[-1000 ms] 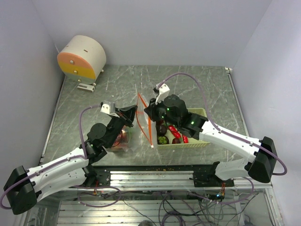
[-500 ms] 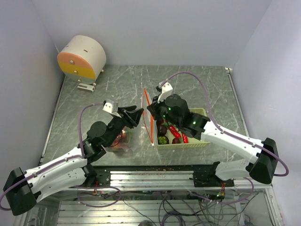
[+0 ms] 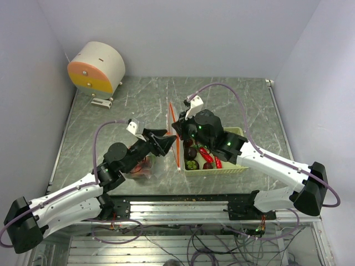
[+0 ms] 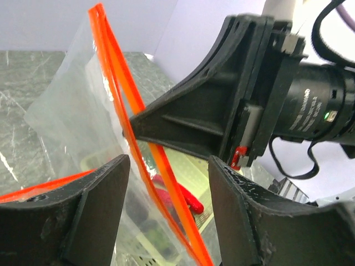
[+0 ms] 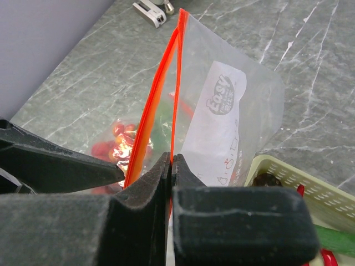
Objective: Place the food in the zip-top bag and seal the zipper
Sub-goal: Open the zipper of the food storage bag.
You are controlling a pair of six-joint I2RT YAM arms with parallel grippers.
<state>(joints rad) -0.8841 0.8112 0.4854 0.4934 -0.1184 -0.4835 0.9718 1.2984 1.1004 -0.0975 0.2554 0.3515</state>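
Observation:
The clear zip-top bag (image 5: 233,105) stands on edge at mid-table, and its orange zipper (image 3: 171,113) runs upright. My right gripper (image 5: 172,162) is shut on one strip of the zipper (image 5: 176,83). My left gripper (image 4: 169,205) is open, with both orange strips (image 4: 161,166) passing between its fingers (image 4: 94,210) without touching them. Red food (image 5: 111,145) lies inside the bag. More food, red chilies (image 3: 206,154) and dark pieces, sits in the pale green basket (image 3: 236,168) under the right arm.
A round cream and orange device (image 3: 95,67) stands at the back left. The basket's rim (image 5: 288,180) lies just right of the bag. Walls close the table on three sides, and the two grippers are nearly touching.
My left gripper has let go of the bag, opened wide and moved right toward the zipper. My right gripper has shut on the zipper strip and lifted it slightly away.

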